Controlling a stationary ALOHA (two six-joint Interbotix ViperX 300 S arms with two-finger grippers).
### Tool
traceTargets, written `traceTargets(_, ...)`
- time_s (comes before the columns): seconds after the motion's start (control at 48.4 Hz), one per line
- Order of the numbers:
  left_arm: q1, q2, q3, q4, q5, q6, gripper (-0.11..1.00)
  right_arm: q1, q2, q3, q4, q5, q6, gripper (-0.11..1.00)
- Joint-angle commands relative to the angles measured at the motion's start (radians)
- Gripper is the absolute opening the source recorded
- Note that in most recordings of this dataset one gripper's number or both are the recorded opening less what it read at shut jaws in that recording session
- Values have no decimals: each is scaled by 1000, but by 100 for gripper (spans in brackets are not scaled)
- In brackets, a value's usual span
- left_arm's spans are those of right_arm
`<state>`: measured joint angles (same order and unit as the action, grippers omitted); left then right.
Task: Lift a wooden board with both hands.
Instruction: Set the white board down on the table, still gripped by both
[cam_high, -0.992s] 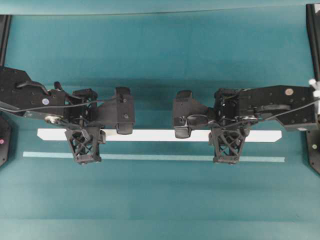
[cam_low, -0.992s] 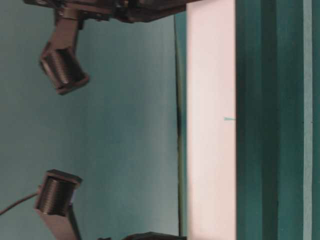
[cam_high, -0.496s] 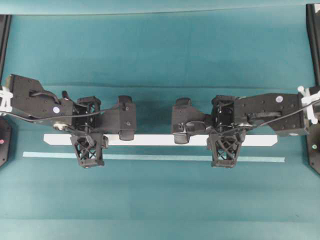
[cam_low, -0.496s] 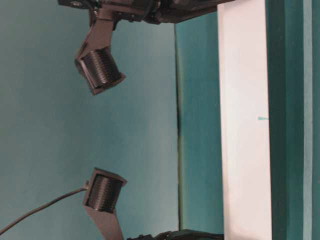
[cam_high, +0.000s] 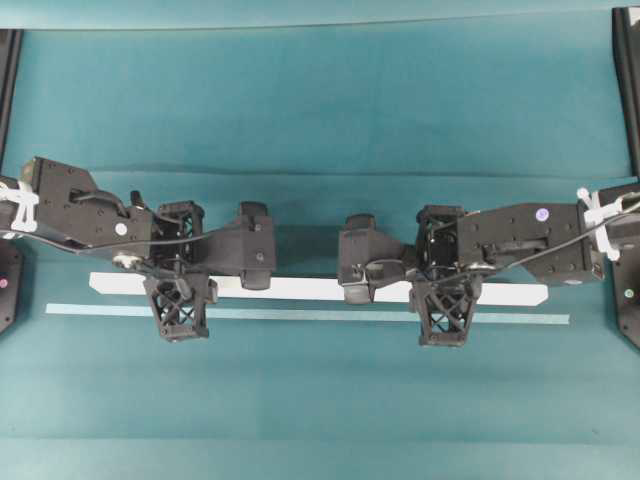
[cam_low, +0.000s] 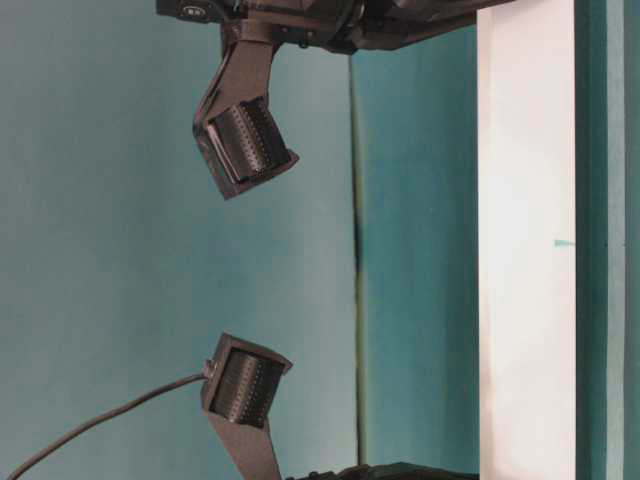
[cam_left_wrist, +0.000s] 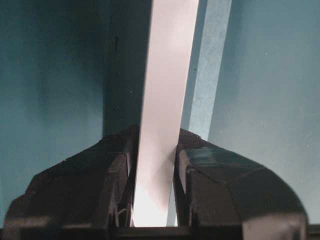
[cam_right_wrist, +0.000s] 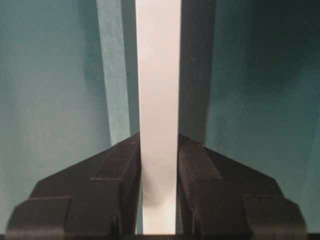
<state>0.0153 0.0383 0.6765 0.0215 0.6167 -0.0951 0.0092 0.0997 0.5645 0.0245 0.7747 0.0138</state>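
The wooden board (cam_high: 310, 290) serves as the landmark: a long, narrow white plank with angled ends, lying crosswise over the teal worktop (cam_high: 320, 110) in the overhead view and spanning most of its width.

Toward the board's left end, the left gripper (cam_high: 178, 300) grips it; the left arm's black wrist housing (cam_high: 75, 205) sits above and left of that spot. The left wrist view shows the board (cam_left_wrist: 165, 110) running between the two black fingers (cam_left_wrist: 107, 185), whose jaws are drawn in narrow against its two long edges.

Just below the board, parallel to it and slightly longer, lies a thin pale teal tape strip (cam_high: 300, 314) on the worktop; the lattice-braced fingers of both grippers overlap it in the overhead view.

Toward the board's right end, the right gripper (cam_high: 443, 308) holds the plank in the same way. In the right wrist view the board (cam_right_wrist: 157, 100) passes straight between the fingers (cam_right_wrist: 197, 185), the jaws narrow and pressed on its edges.

In the table-level view the board (cam_low: 525, 250) stands clear of the worktop beneath it.
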Motion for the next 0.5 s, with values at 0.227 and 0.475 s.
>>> traceTargets(0.227, -6, -5, 11, 2, -23, -9, 17, 15, 6, -3, 3, -5, -6, 21)
traceTargets(0.475, -14, 6, 20, 0, -61, -55, 17, 20, 15, -2, 3, -14, -6, 21)
